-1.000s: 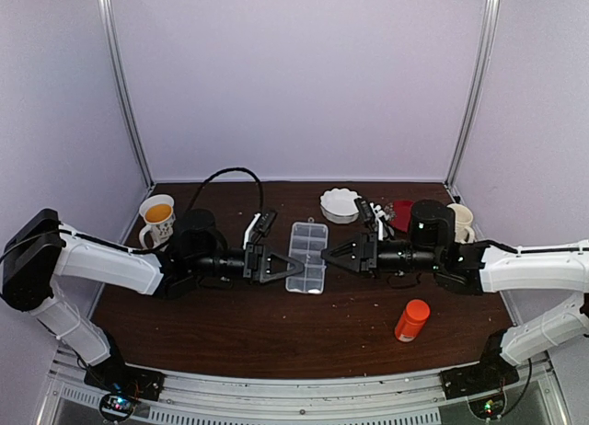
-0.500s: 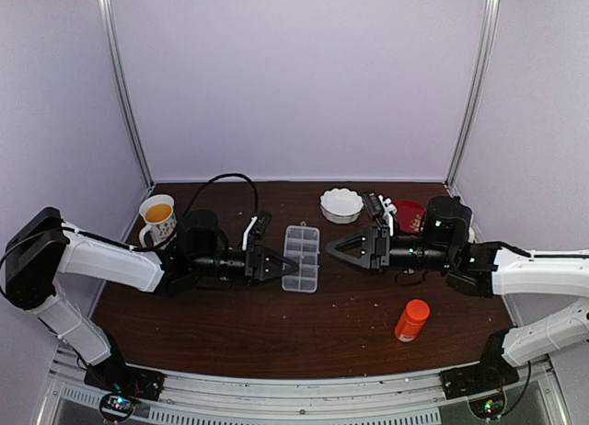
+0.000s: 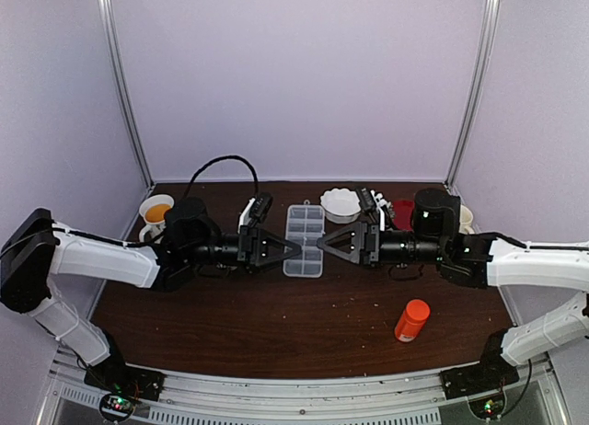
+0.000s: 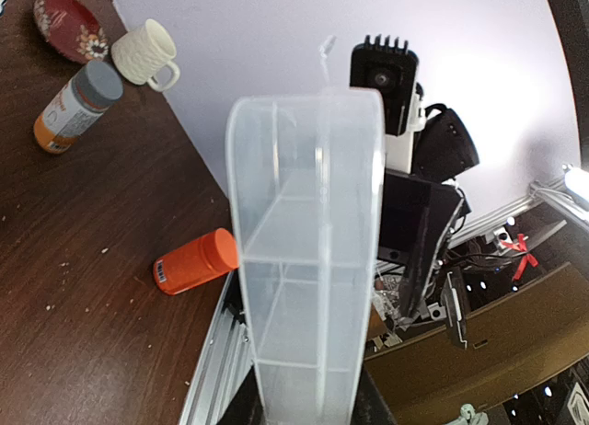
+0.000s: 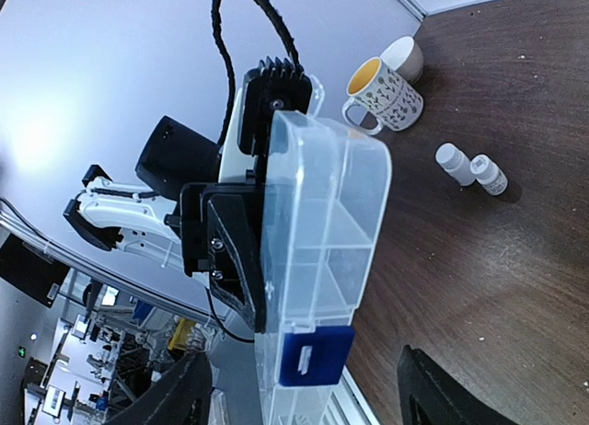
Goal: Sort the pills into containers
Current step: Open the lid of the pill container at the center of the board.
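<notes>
Top external view: the clear pill organizer box [image 3: 305, 241] sits just left of the white scalloped bowl [image 3: 340, 204] and nearer the arm bases. Its long axis runs away from them, and the left gripper [image 3: 293, 249] pinches its left edge. On the bowl's side the right gripper [image 3: 324, 245] faces it with fingers spread, touching nothing. The box's blue latch [image 5: 316, 358] lies straight ahead, leaving the right arm apparently best placed for that free edge.
</notes>
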You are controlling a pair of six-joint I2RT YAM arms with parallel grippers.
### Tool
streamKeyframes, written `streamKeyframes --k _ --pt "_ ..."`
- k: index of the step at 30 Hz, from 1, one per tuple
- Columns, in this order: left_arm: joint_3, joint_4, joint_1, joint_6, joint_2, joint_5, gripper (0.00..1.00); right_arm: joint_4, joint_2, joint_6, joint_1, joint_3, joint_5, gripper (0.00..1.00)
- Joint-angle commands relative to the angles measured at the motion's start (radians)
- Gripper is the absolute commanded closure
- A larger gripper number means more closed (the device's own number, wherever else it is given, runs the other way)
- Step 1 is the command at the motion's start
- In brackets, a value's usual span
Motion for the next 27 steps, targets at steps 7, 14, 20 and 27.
streamKeyframes --k 7,14,20,27 --pt "0.062 0.111 -0.013 -0.051 -0.032 0.074 0.98 0.251 -0.004 0.080 0.010 0.016 -0.088 0.57" --pt "0.062 0.106 -0.012 -0.047 -0.027 0.079 0.99 0.223 -0.044 0.075 0.009 -0.001 -0.095 0.76" --pt "0.075 0.027 -0.013 0.004 -0.033 0.074 0.99 0.107 -0.082 0.018 0.009 -0.001 -0.055 0.83" --pt "0.136 -0.339 -0.021 0.229 -0.091 -0.034 1.00 -0.080 -0.107 -0.061 0.009 0.036 0.019 0.90"
